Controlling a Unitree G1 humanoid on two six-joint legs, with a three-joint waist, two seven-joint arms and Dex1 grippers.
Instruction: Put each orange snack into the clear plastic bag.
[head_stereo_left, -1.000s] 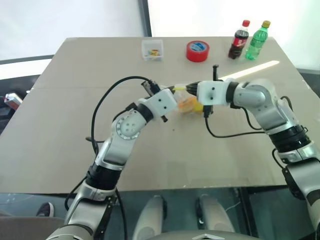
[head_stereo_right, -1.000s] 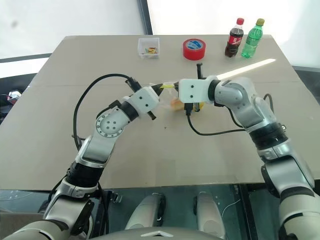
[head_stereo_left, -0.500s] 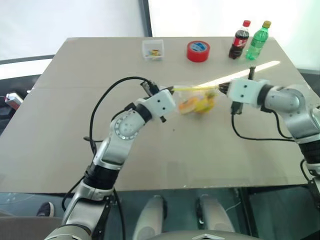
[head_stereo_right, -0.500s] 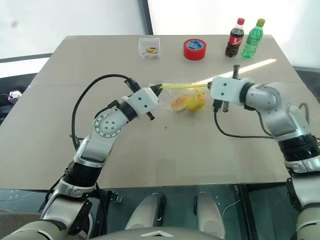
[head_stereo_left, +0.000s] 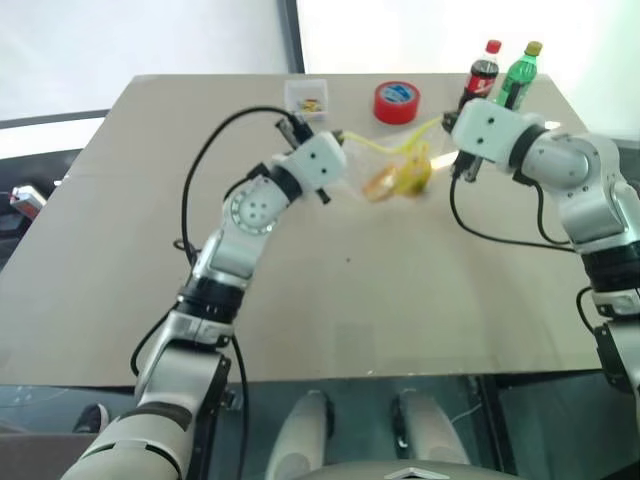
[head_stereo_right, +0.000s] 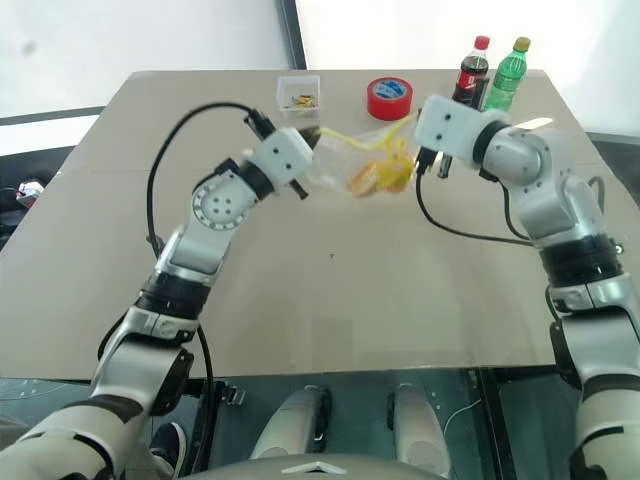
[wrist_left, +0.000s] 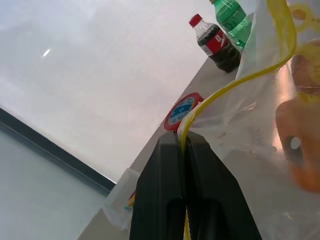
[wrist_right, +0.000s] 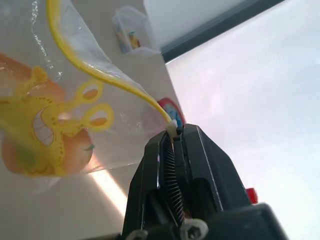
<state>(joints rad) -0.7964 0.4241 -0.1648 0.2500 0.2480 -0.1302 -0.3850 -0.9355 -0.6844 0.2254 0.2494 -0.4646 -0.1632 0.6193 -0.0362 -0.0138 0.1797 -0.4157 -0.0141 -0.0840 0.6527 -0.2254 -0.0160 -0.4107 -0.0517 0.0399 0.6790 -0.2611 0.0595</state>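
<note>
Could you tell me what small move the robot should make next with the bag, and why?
Probably open both grippers to let the clear plastic bag drop onto the table: the orange snacks already sit inside, and the left gripper and right gripper pinch its yellow seal ends.

Lab-like test room: bare tan table (head_stereo_left: 120, 250) with red tape roll (head_stereo_left: 396, 102), soda bottles (head_stereo_left: 479, 72).

Both arms are built of silver-grey rounded shells joined by black bands. The left arm (head_stereo_left: 240, 225) has a round grey disc with small holes at its elbow and a white boxy wrist block; a black cable loops from the wrist back toward the forearm. The right arm (head_stereo_left: 575, 190) has the same white block and a black cable. Each gripper has 2 black fingers (wrist_left: 165, 195); the right wrist view shows 2 screws and ribbed finger pads (wrist_right: 172, 175).
</note>
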